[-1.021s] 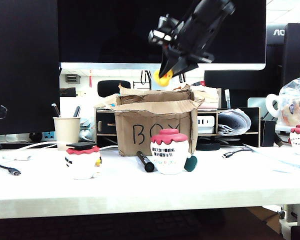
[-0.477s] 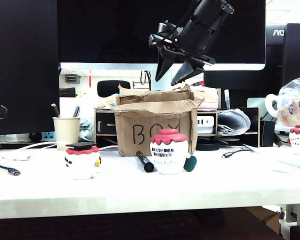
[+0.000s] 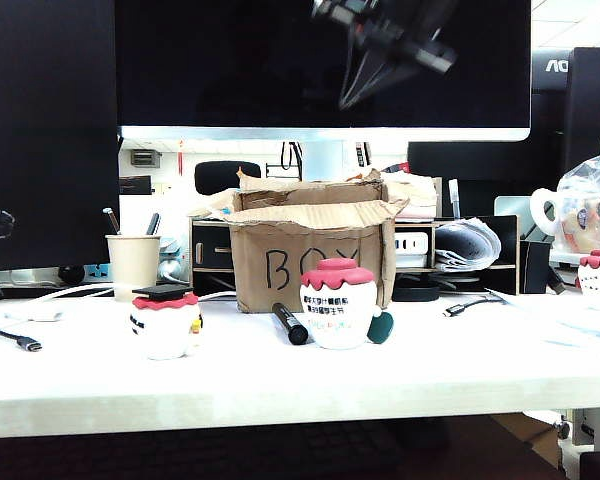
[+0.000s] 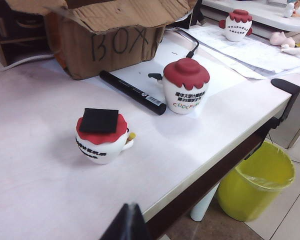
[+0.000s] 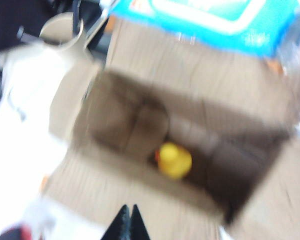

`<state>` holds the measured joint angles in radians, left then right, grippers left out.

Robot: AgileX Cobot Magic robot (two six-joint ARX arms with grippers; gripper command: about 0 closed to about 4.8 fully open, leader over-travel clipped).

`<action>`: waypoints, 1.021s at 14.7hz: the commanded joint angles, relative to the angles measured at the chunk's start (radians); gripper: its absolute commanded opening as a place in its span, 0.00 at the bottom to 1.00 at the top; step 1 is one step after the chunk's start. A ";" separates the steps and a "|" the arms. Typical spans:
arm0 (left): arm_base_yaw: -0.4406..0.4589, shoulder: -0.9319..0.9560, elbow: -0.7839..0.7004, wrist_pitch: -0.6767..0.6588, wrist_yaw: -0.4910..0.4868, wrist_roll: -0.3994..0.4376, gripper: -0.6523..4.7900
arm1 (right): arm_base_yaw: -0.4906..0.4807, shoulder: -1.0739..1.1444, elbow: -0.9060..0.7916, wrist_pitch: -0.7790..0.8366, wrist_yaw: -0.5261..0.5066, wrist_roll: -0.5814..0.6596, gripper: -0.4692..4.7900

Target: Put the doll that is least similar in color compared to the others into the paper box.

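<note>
The yellow doll (image 5: 174, 160) lies on the floor of the open paper box (image 5: 140, 80), seen from above in the blurred right wrist view. My right gripper (image 5: 127, 207) is shut and empty, high above the box. In the exterior view it is a blur (image 3: 358, 88) near the upper edge, over the brown box marked "BOX" (image 3: 310, 260); the duck is hidden inside there. My left gripper (image 4: 132, 206) is shut and empty, over the table's front edge, near the white doll with the black hat (image 4: 101, 135).
A white doll with a red cap (image 3: 338, 302) and a black marker (image 3: 290, 323) lie in front of the box. A second white doll (image 3: 166, 318) stands at the left, a paper cup with pens (image 3: 133, 262) behind it. A yellow bin (image 4: 255, 180) sits below the table edge.
The right gripper held the yellow duck over the box, opened and let it drop inside, then shut and rose toward the upper edge of the exterior view.
</note>
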<state>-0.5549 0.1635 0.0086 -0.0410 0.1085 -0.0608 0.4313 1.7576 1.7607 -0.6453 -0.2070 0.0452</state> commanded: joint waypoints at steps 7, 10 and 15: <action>0.277 -0.014 0.001 0.013 0.004 0.001 0.11 | 0.022 -0.446 -0.427 0.144 -0.014 -0.019 0.08; 0.407 -0.096 0.001 0.012 0.002 0.001 0.11 | 0.029 -0.583 -0.620 0.255 -0.013 -0.004 0.08; 0.536 -0.161 0.001 0.014 0.001 0.001 0.11 | 0.029 -0.793 -0.852 0.338 0.006 0.041 0.08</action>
<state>-0.0315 0.0032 0.0086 -0.0338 0.1081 -0.0608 0.4602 0.9882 0.9169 -0.3328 -0.2062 0.0830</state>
